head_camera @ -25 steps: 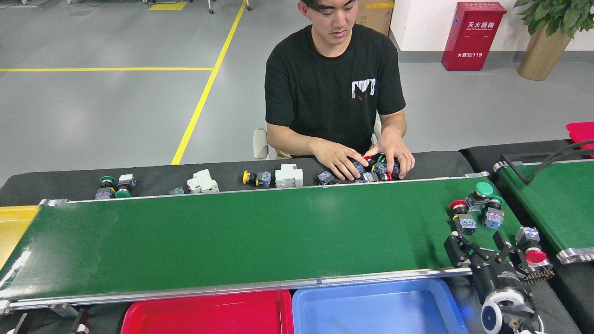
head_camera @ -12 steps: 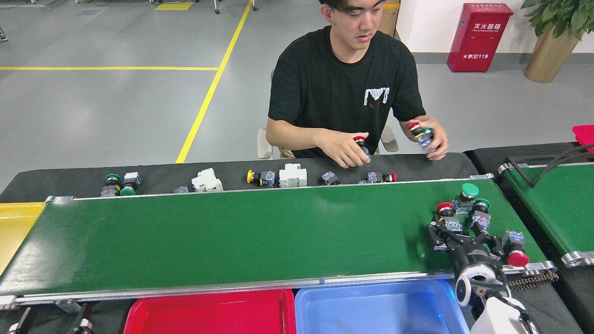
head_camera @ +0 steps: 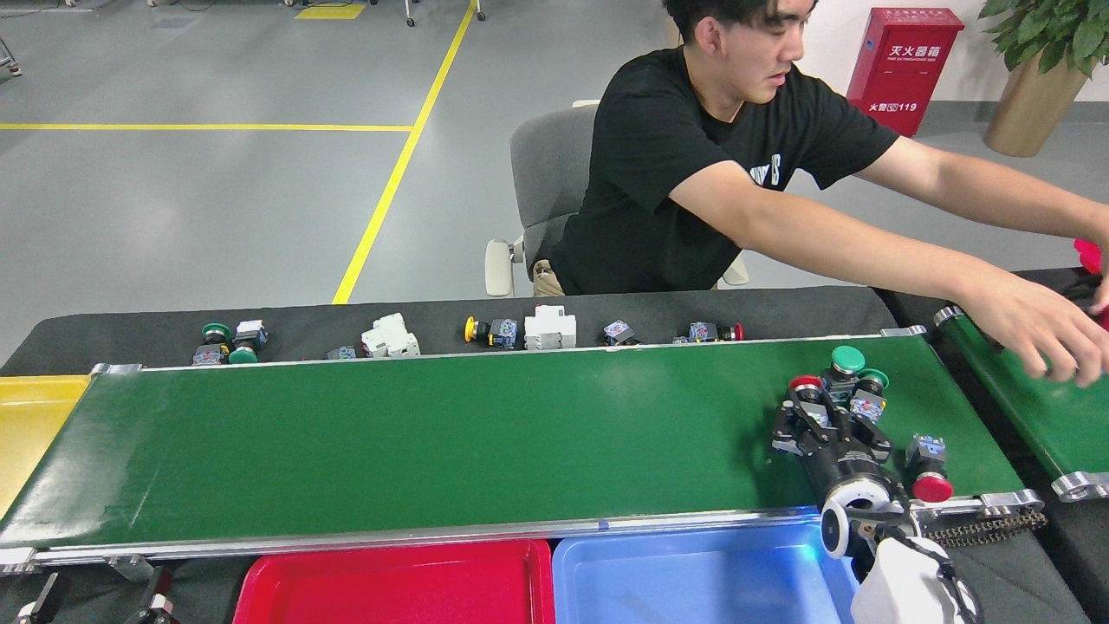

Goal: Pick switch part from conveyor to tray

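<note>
Closing on one switch part cleanly is the step in hand, judged from how the scene lies. The conveyor point(head_camera: 433, 433) is seen stretching away to the left of the right gripper point(head_camera: 819, 420), with the blue tray point(head_camera: 693, 581) just behind and below the wrist and the red tray point(head_camera: 390, 589) further to its left. A person's hand point(head_camera: 1040, 334) is held out well to the right of the gripper, over the shorter belt point(head_camera: 1031, 407), so a clear margin on that side should be kept.

The gripper is set down among a cluster of switch parts point(head_camera: 845, 381): its dark fingers are around the red-capped switch part point(head_camera: 806, 390), and whether that part is already pinched cannot be told. Green-capped parts lie just beyond the fingertips, touching or nearly touching the red-capped one, so a narrow, centred closure is advised, lest a neighbour be dragged along. Another red-capped part point(head_camera: 929, 472) lies apart, to the right of the wrist. The left gripper is only partly seen, at the bottom left.
</note>
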